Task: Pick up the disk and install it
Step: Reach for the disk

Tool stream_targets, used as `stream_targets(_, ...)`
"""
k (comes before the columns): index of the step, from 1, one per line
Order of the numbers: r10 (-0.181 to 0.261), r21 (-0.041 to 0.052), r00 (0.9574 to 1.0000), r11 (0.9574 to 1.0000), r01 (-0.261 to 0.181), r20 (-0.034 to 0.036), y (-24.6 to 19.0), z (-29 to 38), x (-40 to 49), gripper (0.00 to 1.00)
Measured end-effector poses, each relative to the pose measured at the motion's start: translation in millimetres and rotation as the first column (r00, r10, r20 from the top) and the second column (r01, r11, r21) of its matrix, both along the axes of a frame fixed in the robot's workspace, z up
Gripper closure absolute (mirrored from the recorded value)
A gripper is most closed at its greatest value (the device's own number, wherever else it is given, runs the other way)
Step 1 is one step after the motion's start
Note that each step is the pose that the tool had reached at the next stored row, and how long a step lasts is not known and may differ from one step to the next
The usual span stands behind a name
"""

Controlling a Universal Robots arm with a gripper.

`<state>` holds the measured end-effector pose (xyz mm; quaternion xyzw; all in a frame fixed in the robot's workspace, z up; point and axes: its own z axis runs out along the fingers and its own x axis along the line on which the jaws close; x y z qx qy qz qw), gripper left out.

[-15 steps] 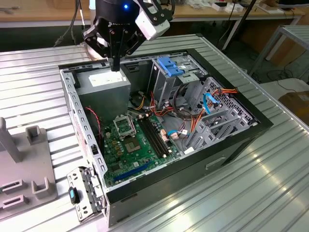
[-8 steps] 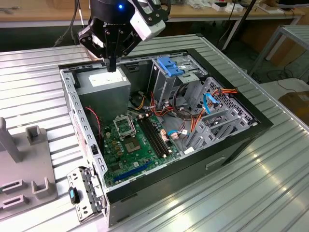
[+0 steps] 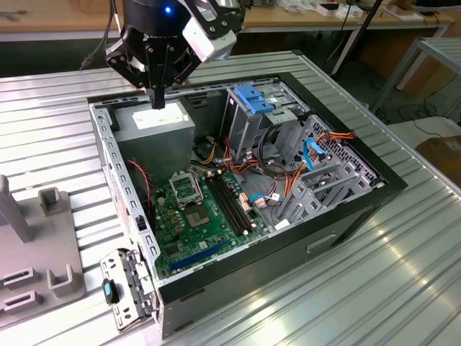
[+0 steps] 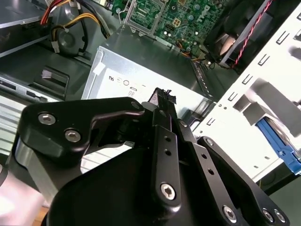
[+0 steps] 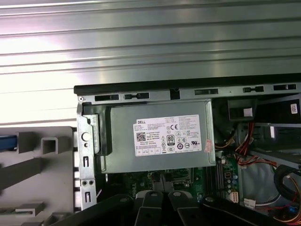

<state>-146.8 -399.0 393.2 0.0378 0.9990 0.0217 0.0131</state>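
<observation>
Black claw [image 3: 157, 97] pressed together, empty; blue-railed grey metal disk [image 3: 253, 99] (likely rigid, hefty, shock-sensitive) suits gripping across its rails.

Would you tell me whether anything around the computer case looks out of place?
A metal bracket juts out askew from the near corner of the case in the exterior view. Nothing looks spilled or broken.

I was working in what looked like a robotics lab or workshop: a ribbed, silvery aluminium worktable [image 3: 403, 288] carried an opened black desktop computer case [image 3: 288, 268] with its green motherboard [image 3: 194, 216] bare. A grey plastic fixture block [image 3: 43, 252] sat beside the case. Long pale wooden benches [image 3: 302, 18] stood behind.
</observation>
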Motion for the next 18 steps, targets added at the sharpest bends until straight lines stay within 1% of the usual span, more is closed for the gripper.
stream_targets(6,0.000,0.0001,1.0000,1.0000,0.000,0.0001,0.0,0.0,-11.0,0.89)
stream_targets(11,0.000,0.0000,1.0000,1.0000,0.000,0.0001,0.0,-0.1,-16.2,0.89)
stream_targets(18,0.000,0.0001,1.0000,1.0000,0.000,0.0000,0.0,-0.2,-21.0,0.89)
